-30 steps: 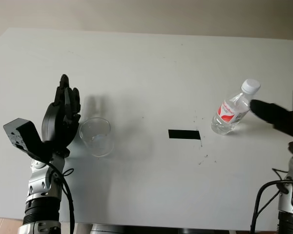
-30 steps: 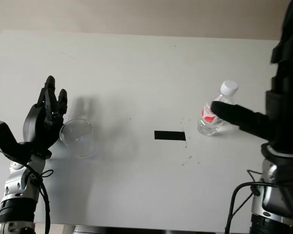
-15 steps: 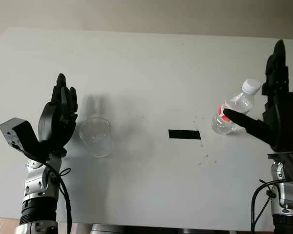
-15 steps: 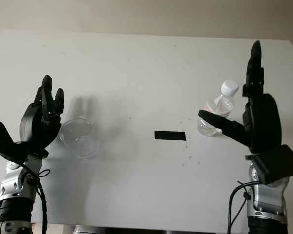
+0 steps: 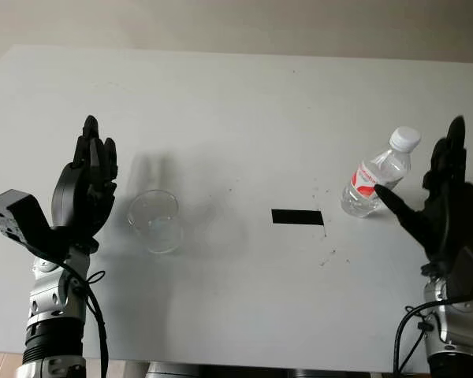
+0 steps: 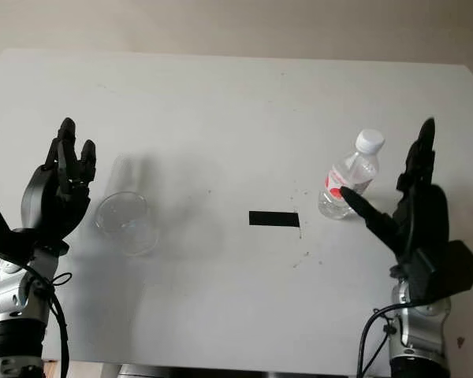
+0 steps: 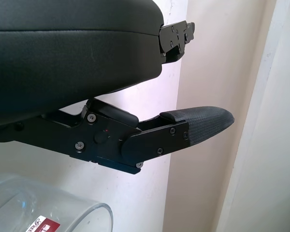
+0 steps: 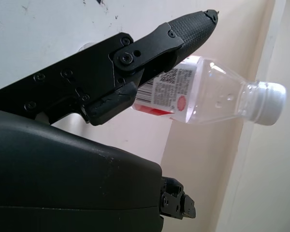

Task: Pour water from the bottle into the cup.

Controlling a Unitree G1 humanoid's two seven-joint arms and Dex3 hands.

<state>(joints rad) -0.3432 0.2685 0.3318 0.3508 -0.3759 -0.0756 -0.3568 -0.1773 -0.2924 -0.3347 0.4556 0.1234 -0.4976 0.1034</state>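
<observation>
Bottle [image 5: 376, 183]: I see it upright, capped, red label, table's right side.
Cup [image 5: 155, 221]: clear, upright, left side.

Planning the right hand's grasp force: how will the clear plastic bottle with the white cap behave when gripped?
The clear plastic bottle with the white cap looks thin-walled, so it may dent. Standing tall and narrow, it could tip if nudged.

A wide white surface [image 5: 244, 102] spreads across the scene, its far edge meeting a plain beige wall [image 5: 236, 24]. A small black rectangular strip [image 5: 297, 216] lies flat near its middle, with tiny dark specks [image 5: 329, 253] scattered just beside it. Soft shadows fall on the white top.
</observation>
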